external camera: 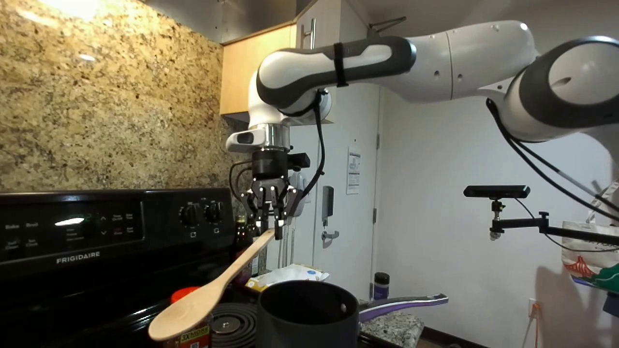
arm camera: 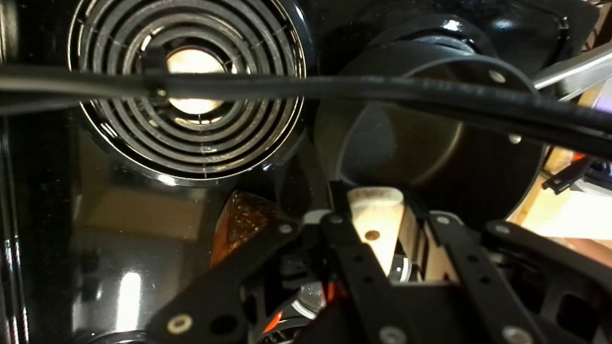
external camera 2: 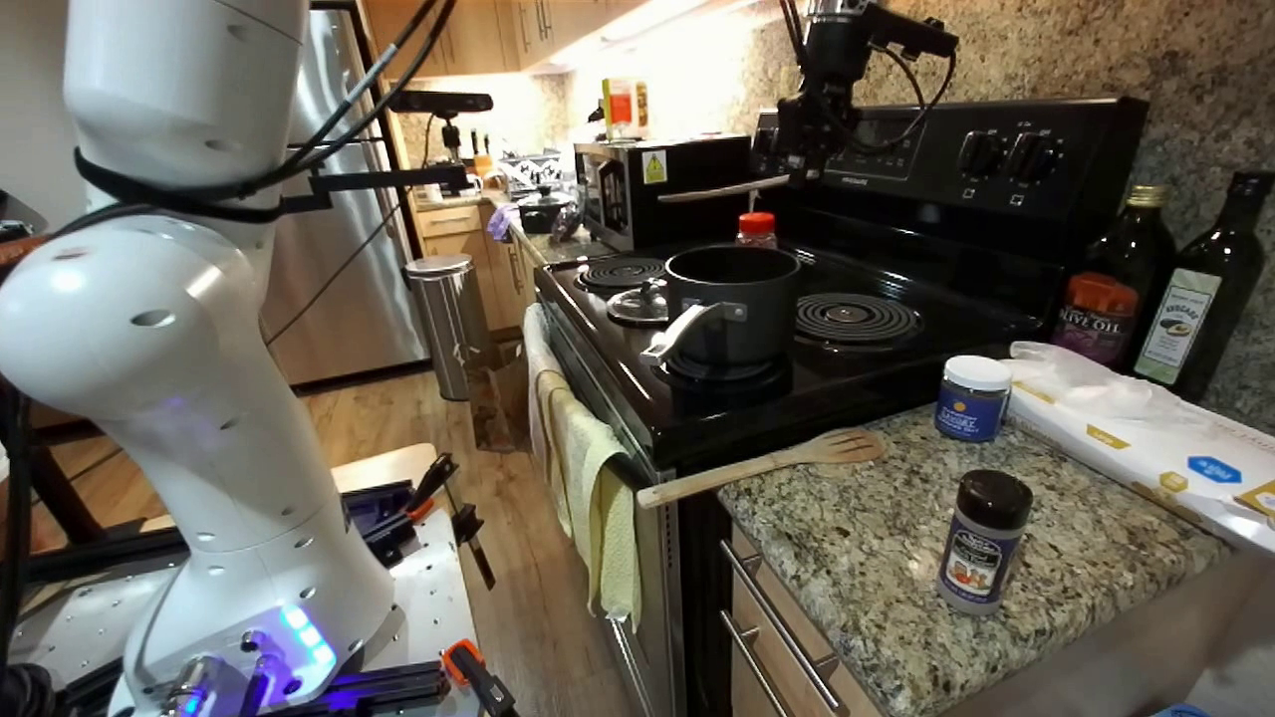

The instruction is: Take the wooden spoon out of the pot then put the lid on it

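My gripper (external camera: 270, 228) is shut on the handle end of the wooden spoon (external camera: 213, 292). The handle end also shows between the fingers in the wrist view (arm camera: 375, 222). The spoon is tilted, its bowl lower than the handle, and appears clear of the pot. The dark pot (external camera: 309, 316) stands on a burner, its long handle sticking out; it also shows in an exterior view (external camera 2: 732, 319) and the wrist view (arm camera: 401, 143), where the visible inside looks empty. The round lid (external camera 2: 637, 307) lies on the stovetop beside the pot.
A red-capped jar (external camera 2: 757, 231) stands behind the pot, near the spoon bowl. A coil burner (arm camera: 191, 86) is beside the pot. A slotted wooden spatula (external camera 2: 767, 463), a white-lidded jar (external camera 2: 972, 398) and a black-capped shaker (external camera 2: 984, 543) are on the granite counter. Bottles stand behind.
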You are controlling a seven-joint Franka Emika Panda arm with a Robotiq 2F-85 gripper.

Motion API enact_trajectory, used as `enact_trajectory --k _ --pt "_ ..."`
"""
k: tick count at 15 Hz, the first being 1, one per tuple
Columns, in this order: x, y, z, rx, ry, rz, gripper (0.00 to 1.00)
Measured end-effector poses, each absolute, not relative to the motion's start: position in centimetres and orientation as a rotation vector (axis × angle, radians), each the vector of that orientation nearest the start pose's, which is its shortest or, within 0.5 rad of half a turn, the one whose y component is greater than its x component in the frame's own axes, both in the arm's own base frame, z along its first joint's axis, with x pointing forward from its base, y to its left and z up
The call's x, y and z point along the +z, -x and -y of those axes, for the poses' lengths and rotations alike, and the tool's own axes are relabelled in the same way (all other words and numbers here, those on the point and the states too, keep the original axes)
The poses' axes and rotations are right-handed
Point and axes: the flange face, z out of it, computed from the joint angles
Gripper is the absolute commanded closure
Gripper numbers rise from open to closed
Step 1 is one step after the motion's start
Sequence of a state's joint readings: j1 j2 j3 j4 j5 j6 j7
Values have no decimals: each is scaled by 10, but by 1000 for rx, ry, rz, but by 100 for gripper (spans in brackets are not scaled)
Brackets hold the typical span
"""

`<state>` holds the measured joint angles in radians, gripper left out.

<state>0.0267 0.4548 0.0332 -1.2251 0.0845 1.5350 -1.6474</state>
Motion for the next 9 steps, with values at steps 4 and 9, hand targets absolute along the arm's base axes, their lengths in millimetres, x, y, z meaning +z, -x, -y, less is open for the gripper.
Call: enact_trajectory --k 4,9 --pt "523 -698 -34 52 -2154 -2459 86" --pt "525 -714 -37 116 -2131 -2414 86"
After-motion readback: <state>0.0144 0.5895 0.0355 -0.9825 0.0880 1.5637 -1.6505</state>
